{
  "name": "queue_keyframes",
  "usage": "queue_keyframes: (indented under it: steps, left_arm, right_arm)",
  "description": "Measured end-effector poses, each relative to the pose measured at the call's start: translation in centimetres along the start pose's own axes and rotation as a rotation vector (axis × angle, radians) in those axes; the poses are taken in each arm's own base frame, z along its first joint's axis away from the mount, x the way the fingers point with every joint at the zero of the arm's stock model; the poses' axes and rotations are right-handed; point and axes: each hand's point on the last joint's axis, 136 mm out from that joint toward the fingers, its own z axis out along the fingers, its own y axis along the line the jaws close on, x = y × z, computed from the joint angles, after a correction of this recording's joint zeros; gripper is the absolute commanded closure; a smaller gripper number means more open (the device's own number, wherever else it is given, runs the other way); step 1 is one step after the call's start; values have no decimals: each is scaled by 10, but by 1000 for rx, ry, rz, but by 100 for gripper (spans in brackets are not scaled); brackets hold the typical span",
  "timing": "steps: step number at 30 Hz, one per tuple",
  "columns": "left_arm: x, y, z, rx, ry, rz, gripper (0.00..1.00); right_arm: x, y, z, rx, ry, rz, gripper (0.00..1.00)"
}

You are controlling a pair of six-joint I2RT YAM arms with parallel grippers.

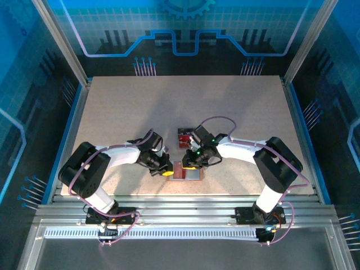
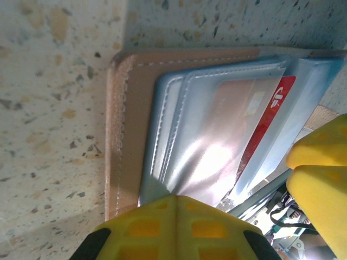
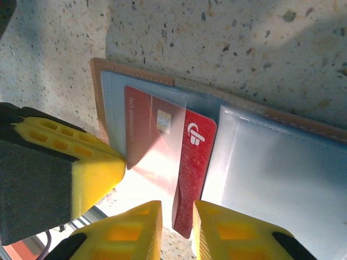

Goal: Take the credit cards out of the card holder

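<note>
Card holder [image 3: 260, 162] lies open on tabletop [image 1: 169, 107]; right tool [image 3: 177, 216] part open around red credit card [image 3: 192, 162]; left tool [image 2: 176, 216] closed, pressing holder.

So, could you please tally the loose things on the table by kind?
Red credit cards: 2, one still partly in its sleeve between the right fingers, one lying on the table beyond the wallet
Card holder: 1, lying open
Total: 3

Tan card holder [image 3: 282, 162], blue-grey panels; red credit card [image 3: 192, 162], white logo; speckled beige table [image 3: 217, 43].
</note>
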Motion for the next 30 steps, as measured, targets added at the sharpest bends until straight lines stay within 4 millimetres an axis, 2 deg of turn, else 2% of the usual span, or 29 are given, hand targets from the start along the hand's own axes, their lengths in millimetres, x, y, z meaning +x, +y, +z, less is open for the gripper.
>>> queue_keyframes:
  steps: [10, 19, 30]
  left_arm:
    - [0, 1, -1, -6, 4, -2, 95]
    - [1, 1, -1, -8, 6, -2, 95]
    - [1, 1, -1, -8, 6, -2, 95]
  right_arm:
    - [4, 12, 7, -58, 17, 3, 75]
    - [7, 4, 18, -37, 45, 25, 73]
    - [8, 4, 19, -26, 46, 19, 72]
